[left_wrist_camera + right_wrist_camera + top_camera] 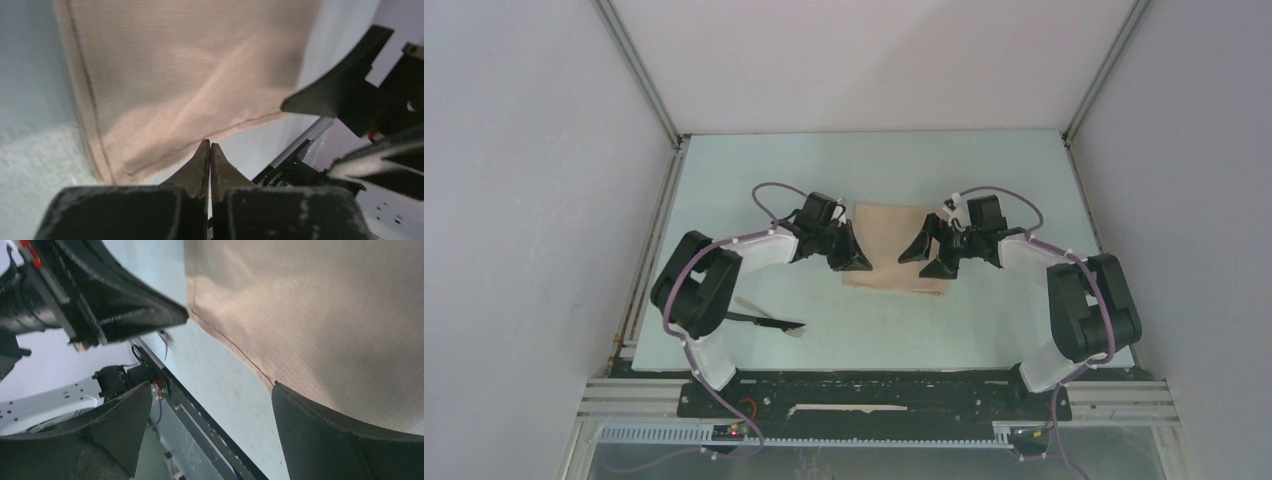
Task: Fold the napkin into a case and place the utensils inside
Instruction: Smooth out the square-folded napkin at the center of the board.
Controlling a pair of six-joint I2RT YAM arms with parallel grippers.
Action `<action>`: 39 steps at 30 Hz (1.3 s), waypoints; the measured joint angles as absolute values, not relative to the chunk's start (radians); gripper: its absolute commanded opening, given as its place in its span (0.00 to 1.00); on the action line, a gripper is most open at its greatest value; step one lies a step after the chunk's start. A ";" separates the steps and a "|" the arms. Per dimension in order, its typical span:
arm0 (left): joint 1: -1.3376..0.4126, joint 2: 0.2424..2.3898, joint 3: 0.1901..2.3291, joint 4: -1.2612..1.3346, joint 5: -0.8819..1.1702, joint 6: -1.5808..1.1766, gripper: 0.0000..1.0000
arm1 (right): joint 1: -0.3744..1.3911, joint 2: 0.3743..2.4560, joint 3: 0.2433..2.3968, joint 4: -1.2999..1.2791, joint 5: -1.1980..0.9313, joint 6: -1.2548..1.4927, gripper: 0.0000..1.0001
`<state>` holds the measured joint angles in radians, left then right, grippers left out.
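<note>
The folded napkin [896, 245] lay flat in the middle of the table [984, 180], with one arm at each side of it. At the napkin's left edge the left pincer [856, 262] was closed tight, fingertips [210, 150] pressed together with no cloth seen between them. At its right edge the right pincer [927, 260] stood wide open, holding nothing. The utensils [774, 322] lay left of the napkin, nearer the arm bases, partly hidden by the left arm.
</note>
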<state>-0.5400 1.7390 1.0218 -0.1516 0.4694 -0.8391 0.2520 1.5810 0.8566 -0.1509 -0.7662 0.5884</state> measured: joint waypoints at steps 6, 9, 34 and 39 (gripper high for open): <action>-0.525 1.890 1.017 -0.137 0.484 -0.850 0.00 | 0.191 1.681 0.737 -0.062 -0.889 0.570 0.97; -0.509 1.911 1.019 -0.123 0.528 -0.867 0.00 | 0.135 1.722 0.694 0.013 -0.980 0.577 0.97; -0.489 1.897 1.071 -0.131 0.580 -0.848 0.45 | -0.058 1.414 0.678 -0.112 -0.907 0.544 1.00; -0.498 1.928 1.271 -0.121 0.595 -0.867 0.22 | 0.043 1.666 0.889 0.117 -0.934 0.667 0.97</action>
